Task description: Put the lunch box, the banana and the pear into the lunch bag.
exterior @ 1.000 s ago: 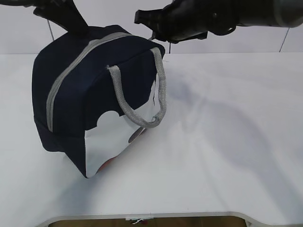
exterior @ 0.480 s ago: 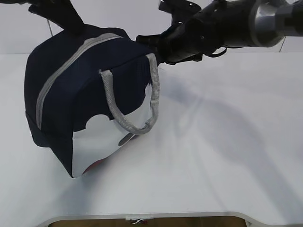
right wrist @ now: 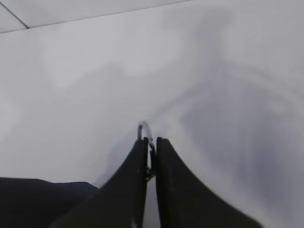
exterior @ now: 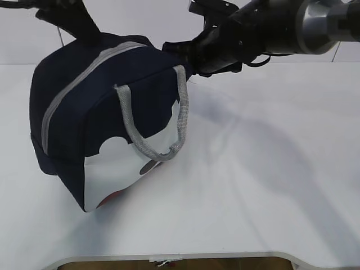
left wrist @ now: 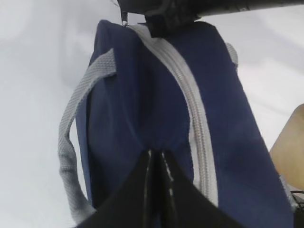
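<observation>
The navy lunch bag [exterior: 95, 112] stands tilted on the white table, its grey zipper [exterior: 84, 79] closed along the top. My left gripper [exterior: 91, 34] is shut on a fold of the bag's fabric [left wrist: 156, 149] beside the zipper [left wrist: 190, 104]. At the bag's far top end, my right gripper [exterior: 183, 55] is shut on the zipper's ring pull [right wrist: 145, 132]; only a dark corner of the bag [right wrist: 38, 199] shows in the right wrist view. The lunch box, the banana and the pear are out of view.
A grey webbing handle [exterior: 152, 146] hangs over the bag's white panel. The white table [exterior: 264, 180] stretches to the right and front, with its rounded front edge [exterior: 169, 257] close. A tan wooden surface [left wrist: 290, 142] shows beyond the table in the left wrist view.
The bag has shifted left and tilted. My right arm has swung down and in at the bag's top far end. Over the last half second almost nothing moved.
</observation>
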Tool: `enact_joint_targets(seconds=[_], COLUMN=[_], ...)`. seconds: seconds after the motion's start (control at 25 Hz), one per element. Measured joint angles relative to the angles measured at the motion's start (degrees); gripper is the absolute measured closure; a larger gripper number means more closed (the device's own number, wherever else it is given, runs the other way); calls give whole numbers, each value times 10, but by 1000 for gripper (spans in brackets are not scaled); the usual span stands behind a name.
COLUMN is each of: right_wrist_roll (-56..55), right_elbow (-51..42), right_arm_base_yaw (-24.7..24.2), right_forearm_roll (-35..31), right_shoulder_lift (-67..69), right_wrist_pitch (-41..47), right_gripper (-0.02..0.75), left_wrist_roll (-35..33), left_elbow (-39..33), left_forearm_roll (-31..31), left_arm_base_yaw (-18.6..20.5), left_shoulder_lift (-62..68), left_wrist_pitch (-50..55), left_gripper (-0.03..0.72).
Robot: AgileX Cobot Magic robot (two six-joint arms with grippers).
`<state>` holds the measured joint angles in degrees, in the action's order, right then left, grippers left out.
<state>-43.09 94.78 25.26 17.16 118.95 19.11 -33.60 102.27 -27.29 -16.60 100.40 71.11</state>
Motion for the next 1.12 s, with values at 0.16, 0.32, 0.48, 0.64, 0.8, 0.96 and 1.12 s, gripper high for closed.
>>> enact_joint_targets(seconds=[0.16,0.32,0.48,0.64,0.8,0.96,1.12], right_wrist_roll=[11,31,84,172,242,314,377], right_elbow=[0,0,0,0,0,0,0], right_arm_base_yaw=[-1,-3,-3,-3,-2,3,16], right_forearm_roll=[3,5,5,6,6,6,6], right_shoulder_lift=[-1,-14,-36,-64,-98,-127,-152], right_wrist_pitch=[1,4,13,22,46,89,166], right_gripper=[533,386,353,351,349,346,346], left_wrist_roll=[-1,-1,-1,-1,-1,-1,-1], left_elbow=[0,0,0,0,0,0,0], left_forearm_roll=[0,-1,-2,-2,0,7,11], left_arm_base_yaw=[0,0,0,0,0,0,0], left_shoulder_lift=[14,25,31,33,34,34,34], left_wrist_pitch=[1,1,1,1,1,1,1], left_gripper=[697,697,697,697,697,697,697])
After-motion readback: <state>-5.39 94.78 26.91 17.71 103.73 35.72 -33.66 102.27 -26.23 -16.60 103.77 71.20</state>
